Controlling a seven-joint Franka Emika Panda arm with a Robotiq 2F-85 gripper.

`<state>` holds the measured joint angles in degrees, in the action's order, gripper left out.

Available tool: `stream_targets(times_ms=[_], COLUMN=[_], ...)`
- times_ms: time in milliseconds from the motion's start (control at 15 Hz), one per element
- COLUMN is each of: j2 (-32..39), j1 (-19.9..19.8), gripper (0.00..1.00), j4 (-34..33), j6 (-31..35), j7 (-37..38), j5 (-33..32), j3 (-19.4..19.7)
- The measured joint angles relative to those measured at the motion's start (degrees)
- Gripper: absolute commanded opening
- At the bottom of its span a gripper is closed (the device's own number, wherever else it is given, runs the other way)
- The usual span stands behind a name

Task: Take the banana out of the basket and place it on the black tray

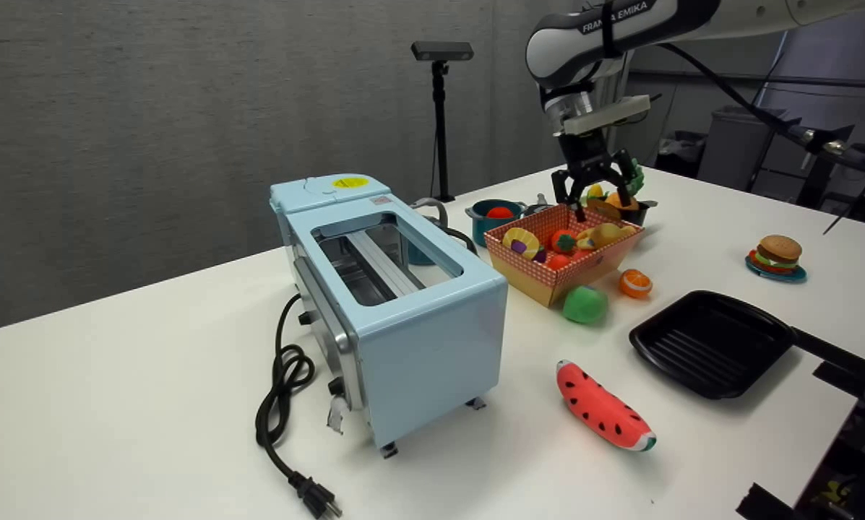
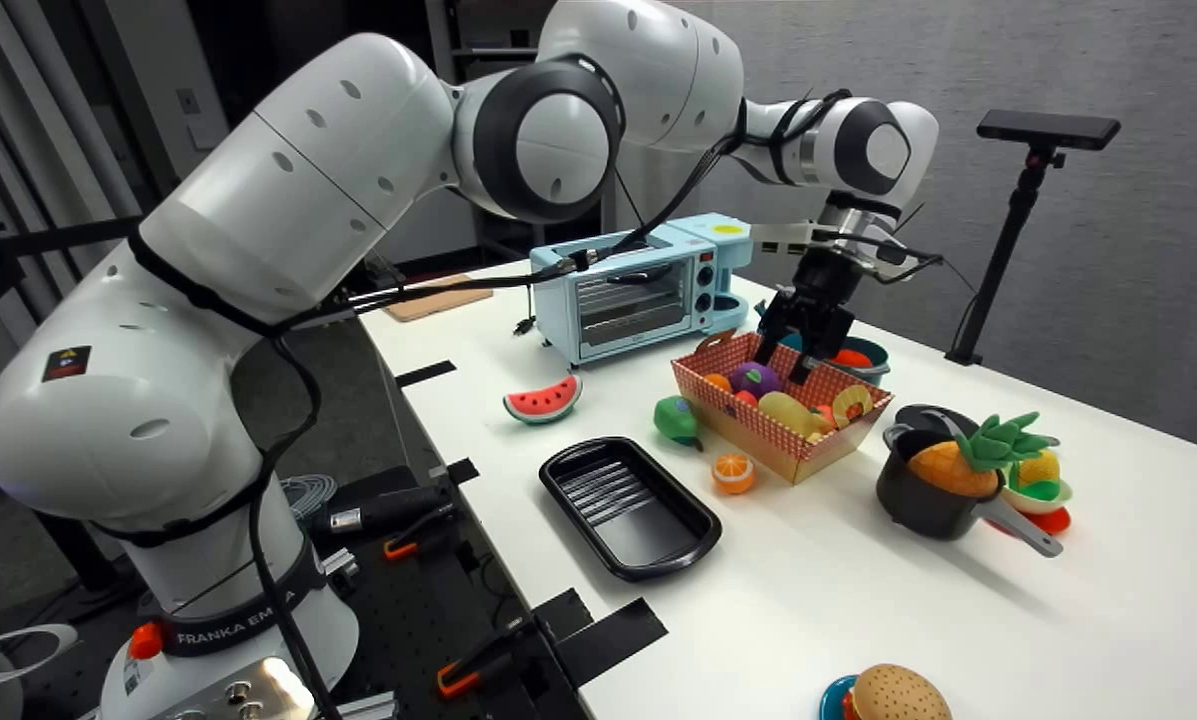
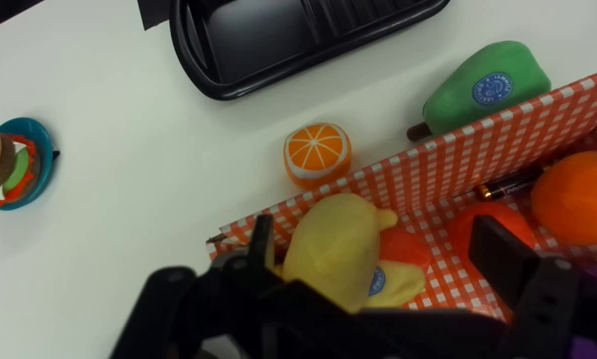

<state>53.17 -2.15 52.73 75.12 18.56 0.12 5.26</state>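
Note:
The basket, red-checked inside (image 1: 519, 274) (image 2: 748, 430) (image 3: 398, 174), holds several toy fruits. A yellow piece with a blue sticker, seemingly the banana (image 3: 400, 286), lies in it, partly covered by a plump pale-yellow plush fruit (image 3: 335, 244). The banana also seems to show in an exterior view (image 1: 586, 239). My gripper (image 1: 600, 201) (image 2: 784, 360) (image 3: 380, 249) is open over the basket, fingers apart. In the wrist view the plush fruit and the yellow piece show between the fingers; I cannot tell whether anything touches. The black tray (image 1: 721, 347) (image 2: 648, 510) (image 3: 258, 40) stands beside the basket.
A green plush fruit (image 1: 585, 305) and an orange half (image 1: 635, 283) sit between basket and tray. A watermelon slice (image 1: 605, 408), a blue oven (image 1: 432, 361), a toy burger (image 1: 777, 253), a teal pot (image 1: 486, 220) and a dark pot (image 2: 923, 500) stand around.

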Motion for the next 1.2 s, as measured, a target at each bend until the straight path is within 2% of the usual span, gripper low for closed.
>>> stream_targets(times_ms=[1200], j2=[4.68], j1=[-1.27], gripper=[1.0], j4=[0.29], j6=[0.03], j7=[-0.57], j5=[0.0], j3=[0.02])
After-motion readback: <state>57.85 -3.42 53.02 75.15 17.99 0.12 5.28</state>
